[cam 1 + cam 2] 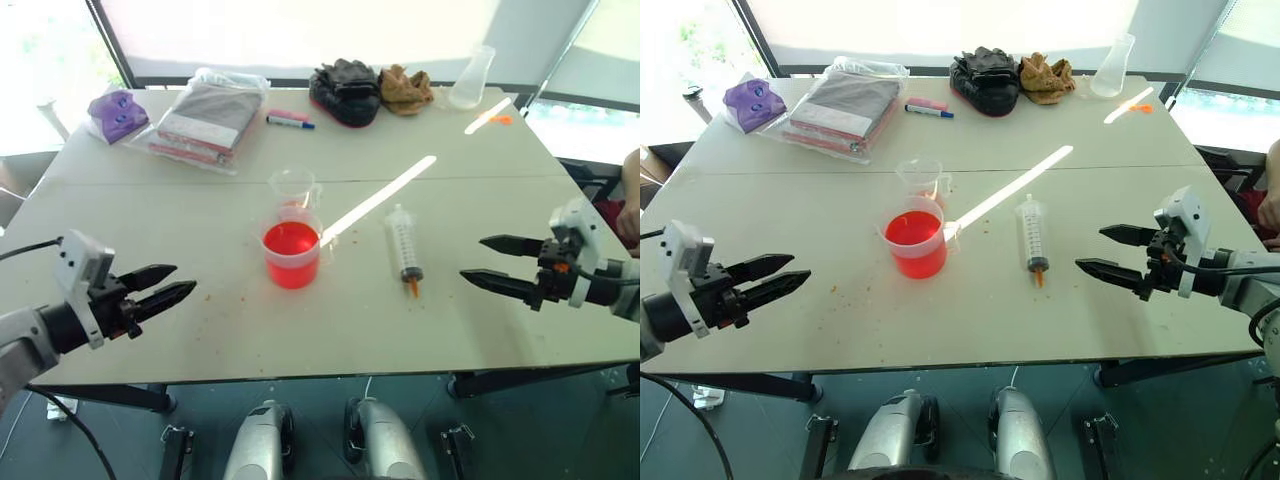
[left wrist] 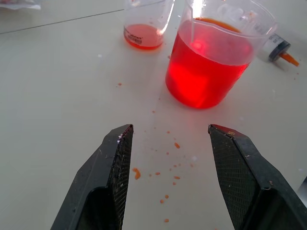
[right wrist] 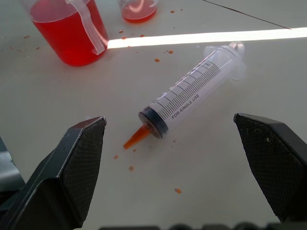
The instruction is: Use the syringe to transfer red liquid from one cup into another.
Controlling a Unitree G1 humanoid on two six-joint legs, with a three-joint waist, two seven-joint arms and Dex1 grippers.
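Both grippers hover low over the near edge of the pale matte table [image 1: 200, 330], empty. On the left gripper [image 1: 172, 284] the two black tapered fingers [image 2: 112, 172], their inner pads cross-hatched, stand moderately apart; the right gripper [image 1: 490, 262] is spread wide, aimed toward the syringe [image 1: 404, 246]. That clear ribbed-scale barrel lies flat on the table between the right gripper and the cups, orange tip toward the near edge, plunger pushed in. Left of it stands the wider cup [image 1: 292, 252], translucent plastic with a pouring lip, holding glossy red liquid [image 1: 291, 240]. Just behind it, the narrower cup [image 1: 293, 188] holds a thin red layer. Small orange droplets [image 2: 158, 167] speckle the tabletop.
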